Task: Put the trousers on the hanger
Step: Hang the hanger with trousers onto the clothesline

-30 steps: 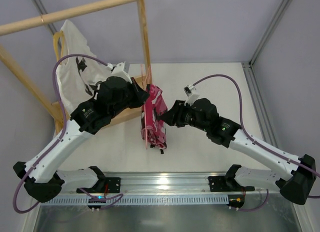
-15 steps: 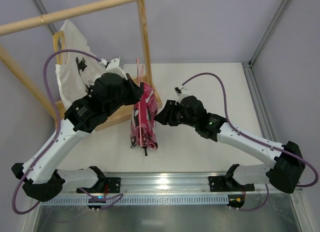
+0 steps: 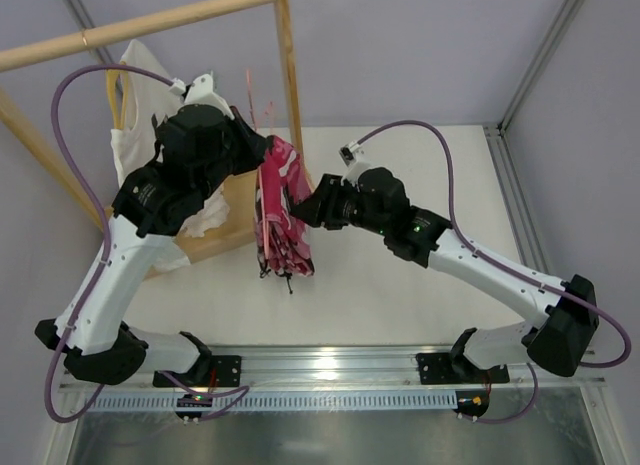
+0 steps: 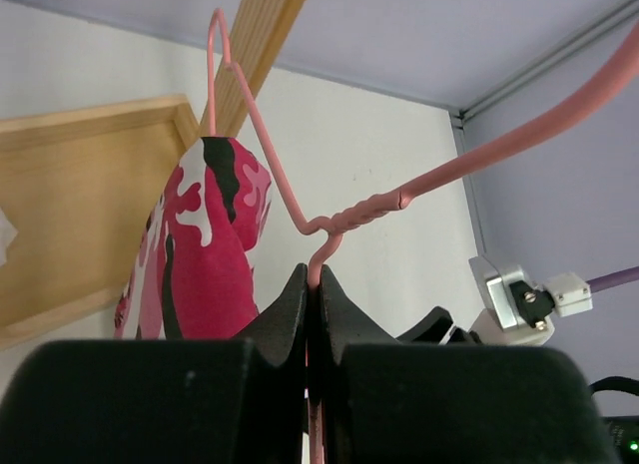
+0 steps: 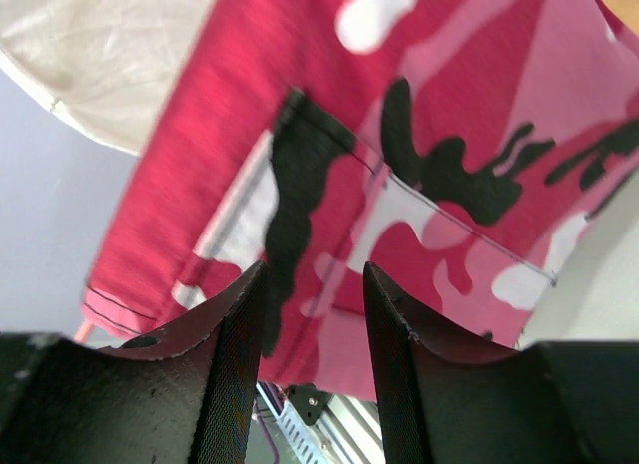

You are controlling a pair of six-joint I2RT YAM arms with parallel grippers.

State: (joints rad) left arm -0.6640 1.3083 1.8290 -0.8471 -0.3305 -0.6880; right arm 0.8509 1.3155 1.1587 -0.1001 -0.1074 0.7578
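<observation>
From above, the left claw (image 3: 252, 150) has lifted the hanger (image 3: 251, 93) and the draped trousers (image 3: 280, 210) leftward, toward the wooden rack (image 3: 290, 65). The right claw (image 3: 306, 207) has followed. Left wrist: the claw is pinching the hanger's wire. Right wrist: the fingers are spread, with the trousers just ahead.

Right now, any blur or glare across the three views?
Top view: sharp, with glare on the rail. Left wrist: left gripper dark and soft up close, hanger wire blurs toward the lens at right, trousers crisp. Right wrist: trousers fill the frame in focus; fingers slightly soft.
</observation>
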